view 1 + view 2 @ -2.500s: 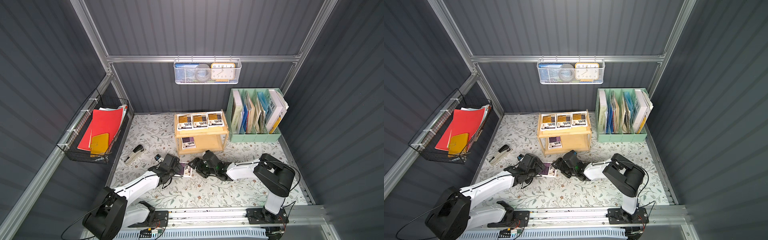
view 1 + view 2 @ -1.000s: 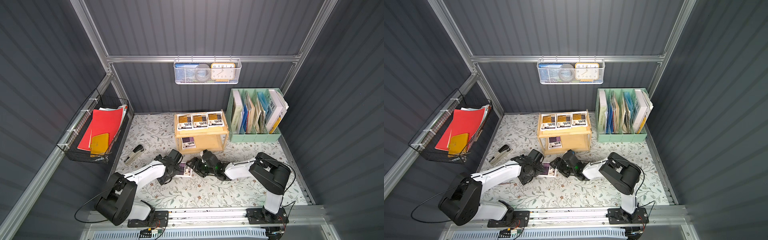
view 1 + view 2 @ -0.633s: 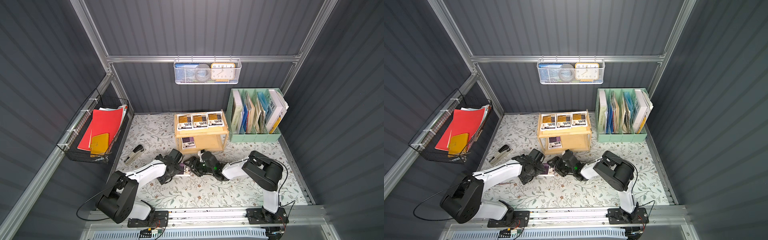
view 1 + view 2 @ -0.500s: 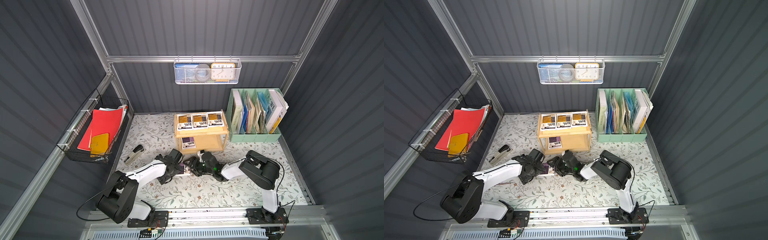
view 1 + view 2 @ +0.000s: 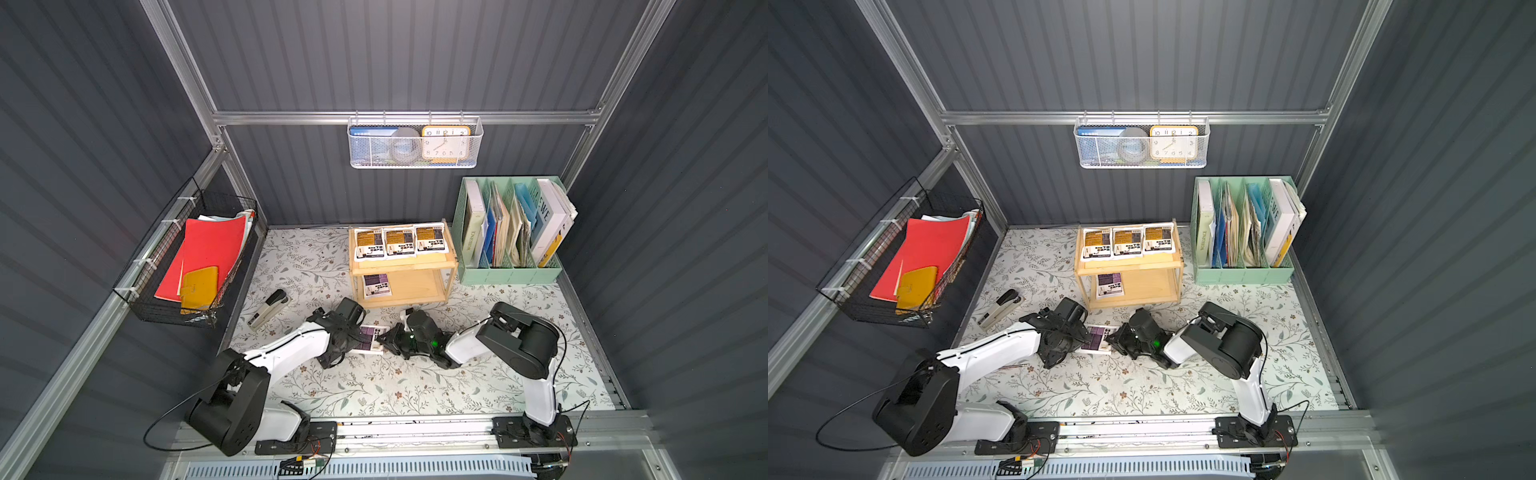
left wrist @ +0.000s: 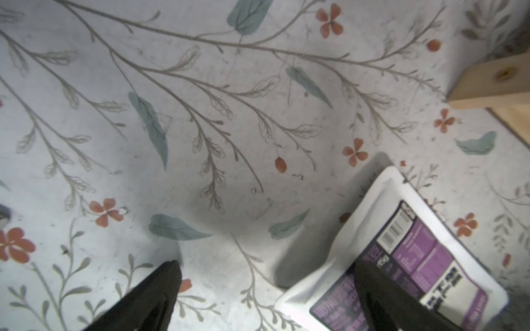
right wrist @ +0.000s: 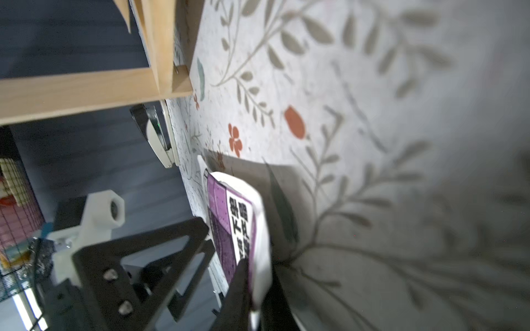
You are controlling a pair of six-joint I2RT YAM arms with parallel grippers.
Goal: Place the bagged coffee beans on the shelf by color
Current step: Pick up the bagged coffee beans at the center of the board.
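clamps the right fingers (image 7: 243, 289) shut on one edge of the loose purple pouch (image 7: 238, 217), low in the right wrist frame, curling it up off the floral surface (image 7: 372, 114), likely the only purchase on so flat a bag. holds the left fingers (image 6: 378, 292) wide apart, gripping nothing, one tip on the label at lower right, seemingly pinning it against sliding. lies just below the shelf (image 5: 415, 286) in a top view, orange pouches (image 5: 399, 242) on the top tray, shelved purple pouch (image 5: 376, 285) beneath, so likely bound for the lower tier

Stapler (image 5: 268, 309), green file organizer (image 5: 509, 275)
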